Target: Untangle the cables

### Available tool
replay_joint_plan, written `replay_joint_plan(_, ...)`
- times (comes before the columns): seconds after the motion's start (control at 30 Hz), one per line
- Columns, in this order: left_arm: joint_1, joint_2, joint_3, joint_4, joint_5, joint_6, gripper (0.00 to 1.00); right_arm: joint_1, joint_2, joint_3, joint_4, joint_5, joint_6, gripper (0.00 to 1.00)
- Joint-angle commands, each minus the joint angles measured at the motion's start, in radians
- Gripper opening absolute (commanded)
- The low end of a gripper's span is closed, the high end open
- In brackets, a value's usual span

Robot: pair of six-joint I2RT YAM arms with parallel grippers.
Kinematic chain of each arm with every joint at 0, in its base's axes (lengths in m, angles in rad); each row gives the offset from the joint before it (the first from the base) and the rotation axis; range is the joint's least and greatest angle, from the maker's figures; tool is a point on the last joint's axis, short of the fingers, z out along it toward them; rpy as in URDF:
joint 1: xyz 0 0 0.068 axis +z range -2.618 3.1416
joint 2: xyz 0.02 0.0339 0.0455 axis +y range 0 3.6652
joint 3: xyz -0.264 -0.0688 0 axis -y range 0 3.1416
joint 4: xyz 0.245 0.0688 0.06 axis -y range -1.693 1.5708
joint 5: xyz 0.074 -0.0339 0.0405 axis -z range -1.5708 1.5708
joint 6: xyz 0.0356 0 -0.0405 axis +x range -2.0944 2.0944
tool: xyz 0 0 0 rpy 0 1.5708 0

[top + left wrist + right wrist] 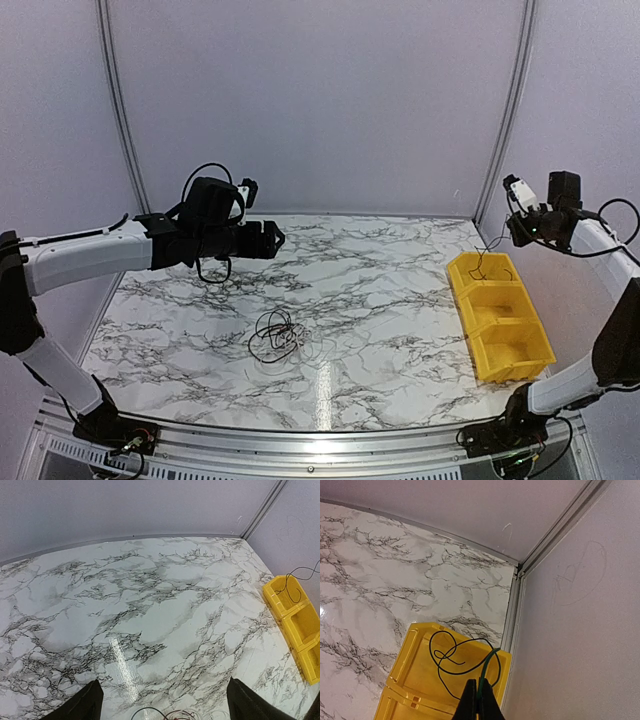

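Observation:
A small tangle of cables (277, 335), thin black, red and pale loops, lies on the marble table left of centre. Its far edge shows at the bottom of the left wrist view (175, 714). My left gripper (272, 240) hovers high behind the tangle, open and empty, with its fingers (87, 702) far apart. My right gripper (479, 696) is shut on a thin green wire (489, 669). Black loops (445, 655) run from that wire and hang over the far compartment of the yellow bin (415, 665). The top view shows this gripper (514, 232) above the bin, with the wire (483, 262) dangling.
The yellow bin (468, 300) has three compartments and stands along the table's right edge; it also shows in the left wrist view (300, 630). Grey walls close the back and both sides. A metal corner post (520, 575) is just behind the bin.

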Motion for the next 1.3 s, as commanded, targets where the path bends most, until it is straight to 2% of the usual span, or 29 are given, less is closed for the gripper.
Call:
replay_joint_plan(0.0,-0.005,-0.026,0.009,0.009,-0.001,-0.005,0.89,-0.01,0.006,0.001,-0.075,-0.04,-0.077,0.0)
replay_joint_plan(0.27,-0.005,-0.035,0.008,0.01,0.0,-0.002,0.88,-0.01,0.086,-0.058,-0.09,-0.111,0.003,0.0)
replay_joint_plan(0.47,-0.007,-0.033,0.01,0.009,0.019,-0.008,0.89,-0.01,0.203,-0.016,-0.1,-0.045,0.061,0.0)
replay_joint_plan(0.6,-0.008,-0.032,0.009,0.009,0.018,-0.009,0.89,-0.01,0.279,0.027,-0.112,0.064,0.091,0.0)
replay_joint_plan(0.83,-0.009,-0.026,0.008,0.009,0.022,-0.011,0.89,-0.01,0.276,0.031,-0.069,0.267,0.123,0.0)
replay_joint_plan(1.03,-0.012,-0.023,0.01,0.009,0.039,-0.019,0.89,-0.001,0.284,0.049,-0.074,0.267,0.099,0.0)
replay_joint_plan(1.27,-0.017,-0.017,0.008,0.01,0.034,-0.018,0.89,0.069,0.384,0.09,-0.091,0.292,0.1,0.0)
